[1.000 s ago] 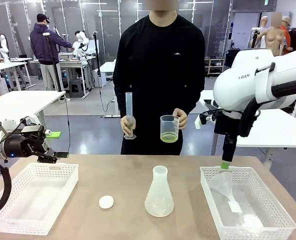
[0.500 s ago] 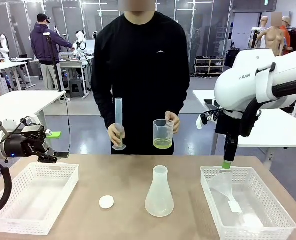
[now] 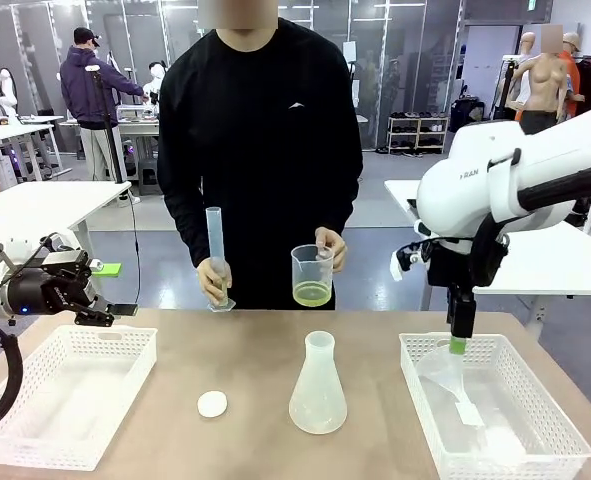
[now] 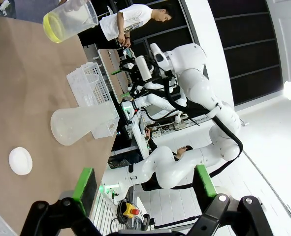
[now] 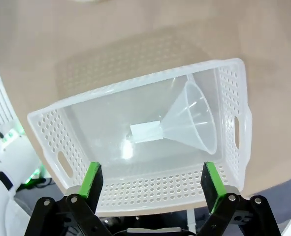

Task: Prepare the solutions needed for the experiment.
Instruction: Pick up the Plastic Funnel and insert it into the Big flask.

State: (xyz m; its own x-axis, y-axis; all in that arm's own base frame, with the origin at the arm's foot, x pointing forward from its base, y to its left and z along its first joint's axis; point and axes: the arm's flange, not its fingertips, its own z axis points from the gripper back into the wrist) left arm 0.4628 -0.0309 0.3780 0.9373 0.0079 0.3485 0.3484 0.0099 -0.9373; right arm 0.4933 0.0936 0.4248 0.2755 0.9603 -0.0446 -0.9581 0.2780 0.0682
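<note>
The solutions show as pale yellow-green liquid [image 3: 311,293] in the bottom of a clear beaker [image 3: 312,272] that the person holds just beyond the table's far edge. The person's other hand holds a tall graduated cylinder [image 3: 216,260]. A frosted conical flask [image 3: 318,388] stands mid-table. My right gripper [image 3: 459,345] hangs open over the right basket [image 3: 535,400], above a clear funnel [image 3: 445,372]; in the right wrist view the funnel [image 5: 192,120] lies in the basket [image 5: 135,194] beyond my open gripper [image 5: 152,177]. At far left my left gripper [image 3: 115,290] is open and holds nothing. The left wrist view shows the liquid [image 4: 54,27] and flask [image 4: 83,125].
An empty white basket [image 3: 35,440] sits at the table's left. A small white round disc [image 3: 212,404] lies left of the flask. Bare tabletop lies between the flask and the far edge. People and other tables stand in the background.
The person has shifted toward picture left and lowered the beaker and cylinder closer to the table. My right arm has dropped slightly toward the right basket. The left arm is still.
</note>
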